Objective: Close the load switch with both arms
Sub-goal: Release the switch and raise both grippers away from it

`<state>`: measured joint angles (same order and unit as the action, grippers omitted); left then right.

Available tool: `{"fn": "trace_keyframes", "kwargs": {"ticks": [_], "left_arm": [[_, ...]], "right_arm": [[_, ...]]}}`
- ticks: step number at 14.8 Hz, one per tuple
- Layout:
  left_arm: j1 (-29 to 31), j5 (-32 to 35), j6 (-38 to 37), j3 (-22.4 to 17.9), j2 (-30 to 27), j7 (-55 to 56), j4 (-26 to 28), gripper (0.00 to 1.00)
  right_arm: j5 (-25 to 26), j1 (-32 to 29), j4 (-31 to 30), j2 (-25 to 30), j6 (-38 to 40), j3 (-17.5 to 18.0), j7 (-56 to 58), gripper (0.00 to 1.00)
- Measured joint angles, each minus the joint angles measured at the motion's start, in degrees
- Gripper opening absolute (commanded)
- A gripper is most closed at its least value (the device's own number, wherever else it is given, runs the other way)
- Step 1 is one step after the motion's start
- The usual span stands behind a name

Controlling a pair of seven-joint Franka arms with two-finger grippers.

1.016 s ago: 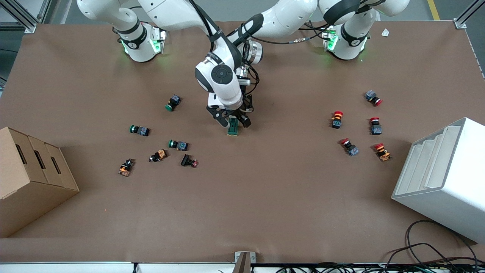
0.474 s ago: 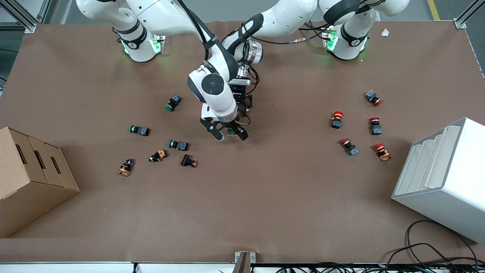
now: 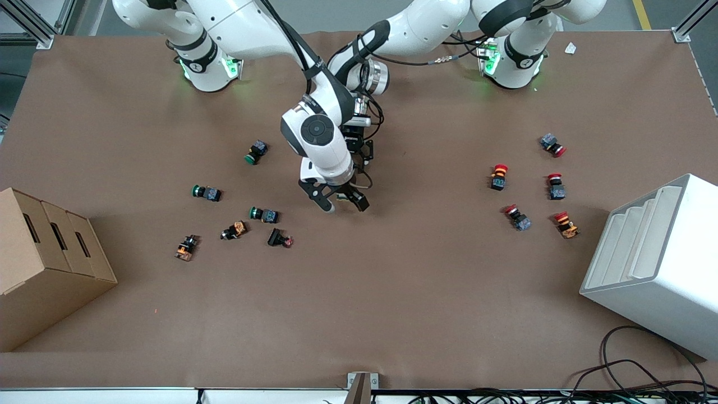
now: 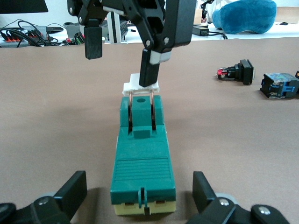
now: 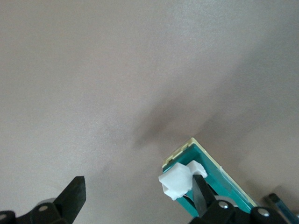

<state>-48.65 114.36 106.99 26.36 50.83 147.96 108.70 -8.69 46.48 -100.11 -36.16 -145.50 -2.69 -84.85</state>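
Observation:
The load switch (image 4: 142,158) is a dark-green block on a cream base, lying mid-table. Its white lever (image 4: 140,85) stands raised on copper blades at the end away from my left gripper. My left gripper (image 4: 139,183) is open, one finger on each side of the block and clear of it. My right gripper (image 3: 343,205) is open over the lever end. Both of its fingers (image 4: 150,70) hang free. The lever (image 5: 177,179) also shows beside my right gripper (image 5: 137,184). In the front view only a sliver of the switch (image 3: 341,196) shows.
Green and orange push-buttons (image 3: 263,214) lie scattered toward the right arm's end. Red ones (image 3: 517,217) lie toward the left arm's end. A cardboard box (image 3: 45,264) and a white stepped rack (image 3: 656,264) stand at the table's two ends. Cables (image 3: 634,376) trail off the front edge.
My right gripper has moved toward the front camera and now covers most of the switch, which showed plainly a second ago. The left arm has stayed put.

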Motion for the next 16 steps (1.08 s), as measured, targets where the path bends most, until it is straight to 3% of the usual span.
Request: {"fn": "trace_keyframes", "kwargs": {"ticks": [8, 12, 16], "left_arm": [[0.0, -0.02, -0.01, 0.01, 0.0, 0.07, -0.01, 1.0], [-0.02, -3.63, -0.03, 0.73, -0.06, -0.04, -0.95, 1.0], [-0.03, -13.57, -0.01, 3.59, -1.42, -2.04, -2.02, 1.0]], "right_arm": [[0.04, -0.9, 2.41, -3.78, -3.08, -0.07, 1.92, 1.0], [0.03, -5.49, 6.18, -3.34, 6.0, -0.37, 9.35, 1.0], [0.04, -12.04, 8.13, 1.2, 17.5, -0.6, 22.77, 1.0]]}}
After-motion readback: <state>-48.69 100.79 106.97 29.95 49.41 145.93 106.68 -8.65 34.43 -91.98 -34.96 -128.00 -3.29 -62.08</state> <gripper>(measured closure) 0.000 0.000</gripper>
